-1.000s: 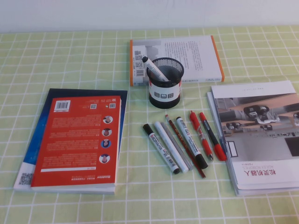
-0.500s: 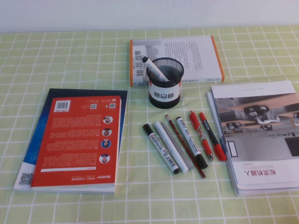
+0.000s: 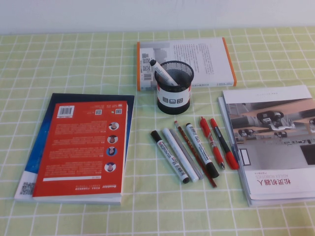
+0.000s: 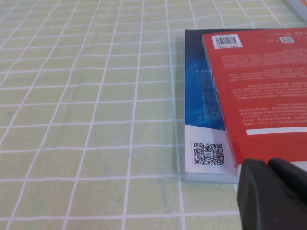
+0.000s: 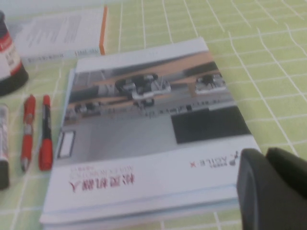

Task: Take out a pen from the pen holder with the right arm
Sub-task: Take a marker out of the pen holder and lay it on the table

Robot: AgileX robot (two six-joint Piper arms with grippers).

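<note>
The black mesh pen holder stands at the table's middle, in front of a white book. A white marker with a black cap leans inside it. Several pens and markers lie in a row on the cloth in front of the holder. Neither arm shows in the high view. My right gripper is shut and empty, hovering over the near right corner of the grey brochure; the holder is far off at that view's edge. My left gripper is shut by the near corner of the red book.
A white book with an orange spine lies behind the holder. The red book on a blue one lies at the left, the stack of grey brochures at the right. Two red pens lie beside the brochures. Green checked cloth covers the table.
</note>
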